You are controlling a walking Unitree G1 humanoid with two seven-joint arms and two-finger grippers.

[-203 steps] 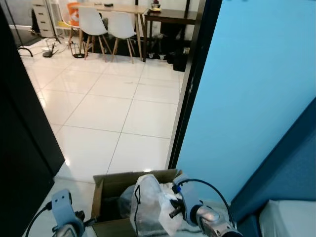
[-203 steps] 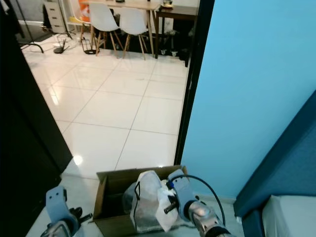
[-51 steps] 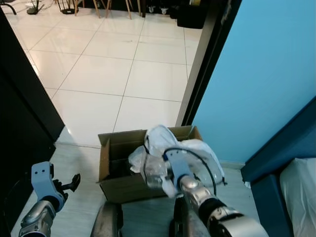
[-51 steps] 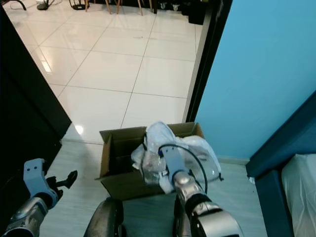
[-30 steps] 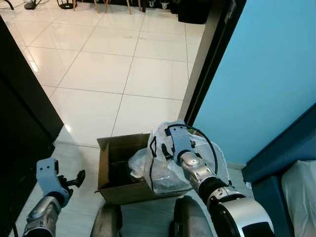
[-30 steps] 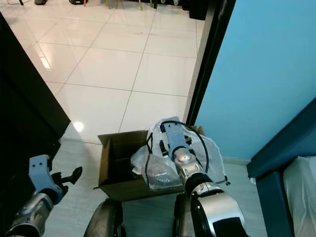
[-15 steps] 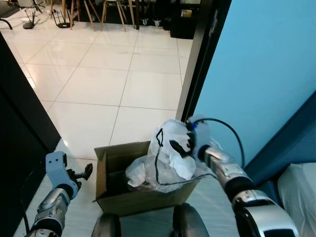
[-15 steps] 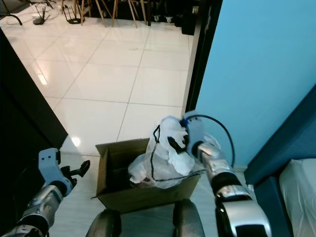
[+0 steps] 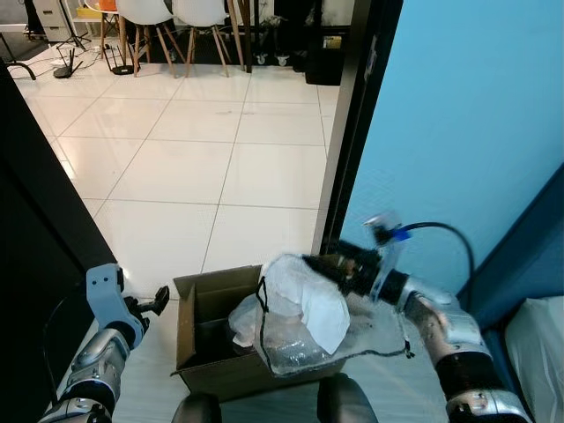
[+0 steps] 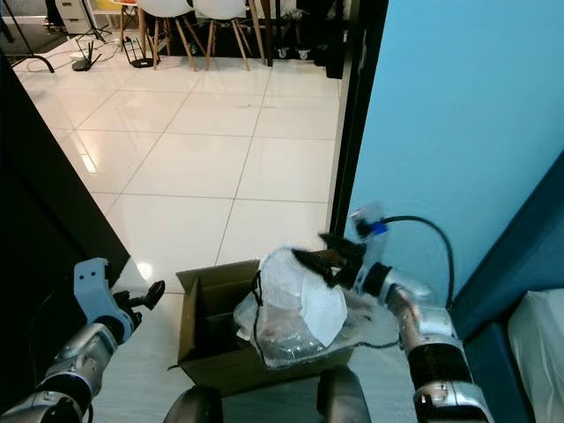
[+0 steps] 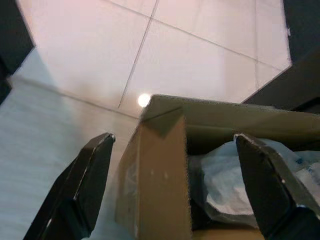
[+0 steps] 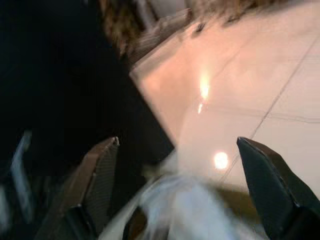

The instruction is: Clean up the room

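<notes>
An open cardboard box (image 9: pixel 198 322) stands on the floor just in front of my knees. A white and clear plastic bag (image 9: pixel 295 322) bulges out of its right half and spills over the box's right edge. My right gripper (image 9: pixel 324 264) hovers just above the bag's top with its fingers pointing left; it is open and holds nothing. The right wrist view is blurred, with the bag (image 12: pixel 190 210) pale below the spread fingers. My left gripper (image 9: pixel 157 300) stands open a little left of the box. The left wrist view looks at a box corner (image 11: pixel 160 165) with the bag (image 11: pixel 225 185) inside.
A black door frame (image 9: pixel 348 123) and a blue wall (image 9: pixel 458 115) rise right behind the box. White tiled floor (image 9: pixel 176 167) runs beyond to white chairs (image 9: pixel 172 13) and tables. A dark panel (image 9: pixel 35 220) stands at left and a blue bed edge (image 9: pixel 529 264) at right.
My right gripper has risen a little, and the bag has spread further over the box's right edge. The camera has tilted up. The left gripper has hardly moved.
</notes>
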